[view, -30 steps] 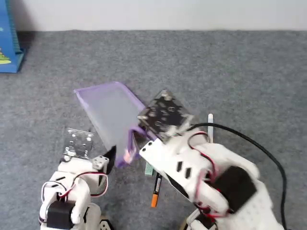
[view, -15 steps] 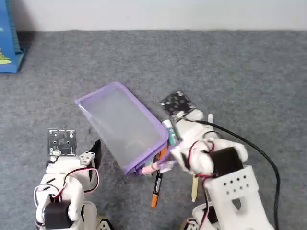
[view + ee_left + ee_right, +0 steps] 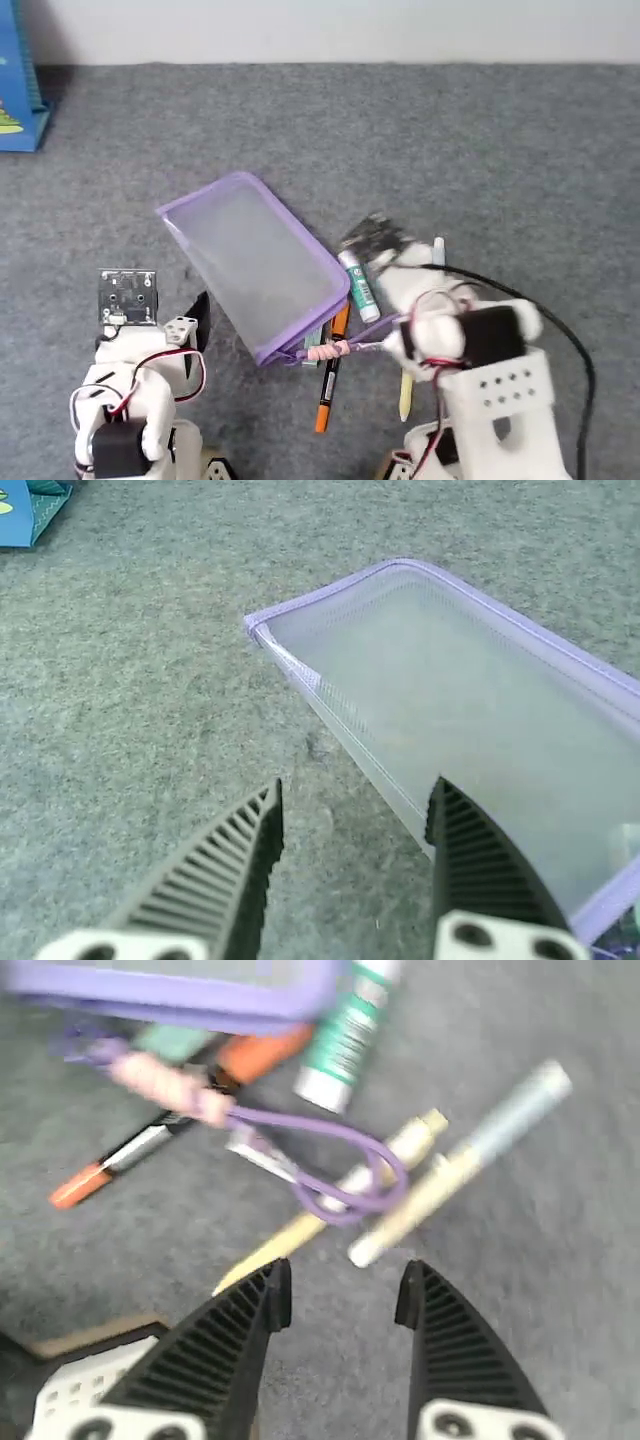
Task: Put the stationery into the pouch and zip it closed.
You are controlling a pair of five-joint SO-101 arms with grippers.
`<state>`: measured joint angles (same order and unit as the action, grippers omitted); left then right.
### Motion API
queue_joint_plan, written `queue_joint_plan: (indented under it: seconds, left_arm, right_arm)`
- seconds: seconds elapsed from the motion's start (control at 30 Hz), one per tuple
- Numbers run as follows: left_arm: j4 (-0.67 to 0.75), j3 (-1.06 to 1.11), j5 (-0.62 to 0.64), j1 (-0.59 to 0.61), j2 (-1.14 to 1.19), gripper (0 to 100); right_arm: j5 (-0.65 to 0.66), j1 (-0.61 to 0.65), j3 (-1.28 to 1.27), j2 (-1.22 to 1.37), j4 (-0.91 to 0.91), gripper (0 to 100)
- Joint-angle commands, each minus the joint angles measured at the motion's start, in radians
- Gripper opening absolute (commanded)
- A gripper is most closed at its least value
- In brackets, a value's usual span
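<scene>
High view: pouch [image 3: 255,265] lies between left gripper [image 3: 357,790] and right gripper [image 3: 345,1270] (both spread, empty).

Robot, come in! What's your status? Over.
Left pincer open beside pouch. Right pincer open above yellow pencil. Orange pen, green tube at pouch's edge. Purple cord loop draped over pencil.

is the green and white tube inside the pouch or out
Out. In the high view the green and white tube lies on the grey table beside the pouch, along its edge, not inside it.
</scene>
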<state>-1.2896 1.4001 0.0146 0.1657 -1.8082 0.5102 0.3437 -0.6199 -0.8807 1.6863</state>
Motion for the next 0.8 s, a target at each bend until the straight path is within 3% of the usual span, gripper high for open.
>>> queue_joint_plan:
  seconds: [0.0, 0.13, 0.43, 0.77]
  left_arm:
    - [0.025, -0.013, 0.006, 0.005, -0.015, 23]
    - [0.023, -0.013, 0.006, 0.005, -0.015, 23]
    - [0.025, -0.012, 0.006, 0.005, -0.015, 23]
    - [0.028, -0.004, 0.005, 0.005, -0.015, 23]
  right_arm:
    - [-0.032, 0.173, -0.005, 0.058, -0.071, 18.7]
    - [-0.051, 0.291, -0.074, 0.156, -0.226, 18.7]
    - [-0.051, 0.414, -0.157, 0.383, -0.444, 18.7]
    - [-0.052, 0.447, -0.164, 0.499, -0.515, 18.7]
